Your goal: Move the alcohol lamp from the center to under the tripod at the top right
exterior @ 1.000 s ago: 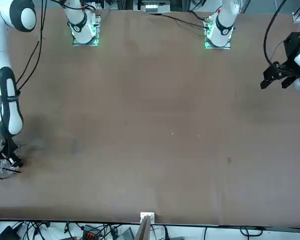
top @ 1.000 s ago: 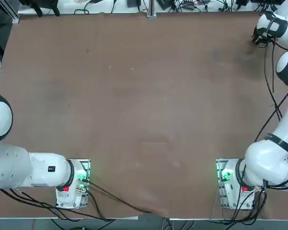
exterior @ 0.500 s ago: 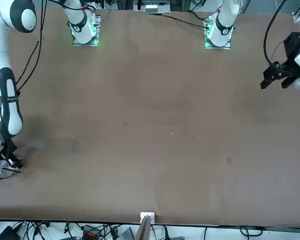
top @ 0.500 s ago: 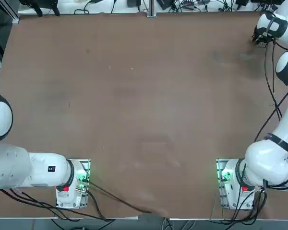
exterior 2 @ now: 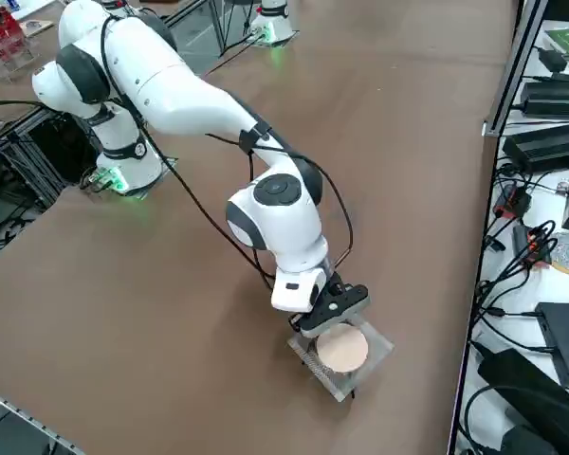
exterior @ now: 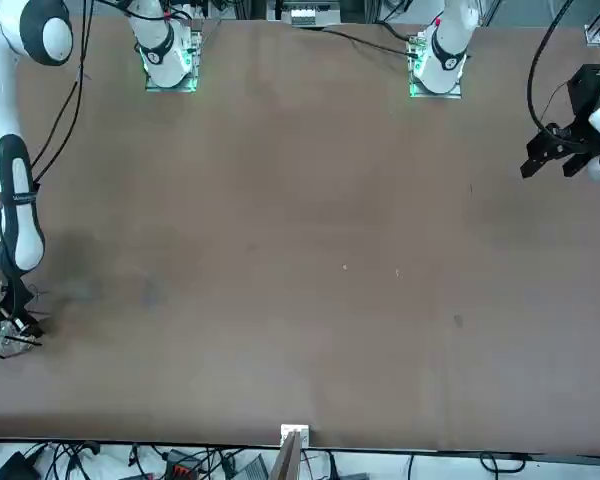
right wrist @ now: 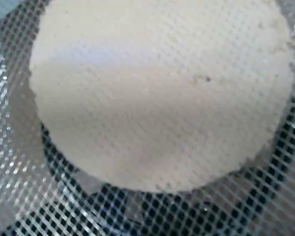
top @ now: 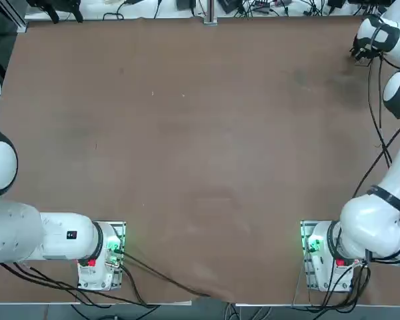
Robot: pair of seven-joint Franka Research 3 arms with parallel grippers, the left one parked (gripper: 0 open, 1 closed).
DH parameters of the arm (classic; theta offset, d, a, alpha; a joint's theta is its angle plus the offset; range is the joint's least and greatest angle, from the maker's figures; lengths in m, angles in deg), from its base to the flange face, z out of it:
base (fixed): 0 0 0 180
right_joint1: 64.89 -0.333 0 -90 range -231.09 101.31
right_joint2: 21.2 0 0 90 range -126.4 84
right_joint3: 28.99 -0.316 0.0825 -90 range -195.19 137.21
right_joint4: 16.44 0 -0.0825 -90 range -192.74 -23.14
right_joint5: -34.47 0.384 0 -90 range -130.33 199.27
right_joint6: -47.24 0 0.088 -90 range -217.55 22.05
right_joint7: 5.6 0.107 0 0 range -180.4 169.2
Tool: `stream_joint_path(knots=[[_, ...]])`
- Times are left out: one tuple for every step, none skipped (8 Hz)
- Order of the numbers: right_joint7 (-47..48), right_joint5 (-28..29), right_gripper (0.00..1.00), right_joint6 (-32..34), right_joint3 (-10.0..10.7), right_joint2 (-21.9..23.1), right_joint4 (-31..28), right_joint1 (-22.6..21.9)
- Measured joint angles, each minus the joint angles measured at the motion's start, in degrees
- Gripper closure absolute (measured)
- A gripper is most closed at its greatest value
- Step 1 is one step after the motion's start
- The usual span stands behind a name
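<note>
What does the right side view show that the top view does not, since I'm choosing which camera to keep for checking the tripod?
Only the right side view: the tripod's round pale top on its mesh square, beside the right end effector.

Only the top view: the parked left arm's white upper part, close by its base.

Both: the brown tabletop, the working right arm and black cables.

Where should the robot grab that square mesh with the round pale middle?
Probably pinch the square mesh by a corner away from the right gripper, coming in sideways: it's flat, and its corners stick out past the round middle. The gripper is beside the opposite edge.
</note>
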Motion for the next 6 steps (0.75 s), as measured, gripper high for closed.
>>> stream_joint_path(knots=[[0.0,-0.08,0.76,-0.01,0.0,0.0,0.04,0.0],[0.0,-0.11,0.76,-0.01,0.0,0.0,0.04,0.0],[0.0,-0.12,0.76,-0.01,0.0,0.0,0.04,-0.03],[-0.02,-0.16,0.75,-0.01,-0.03,0.0,0.05,-0.13],[-0.02,-0.29,0.74,0.85,-0.07,0.13,0.05,-0.39],[-0.02,-0.4,0.71,3.53,-0.12,0.69,0.04,-0.69]])
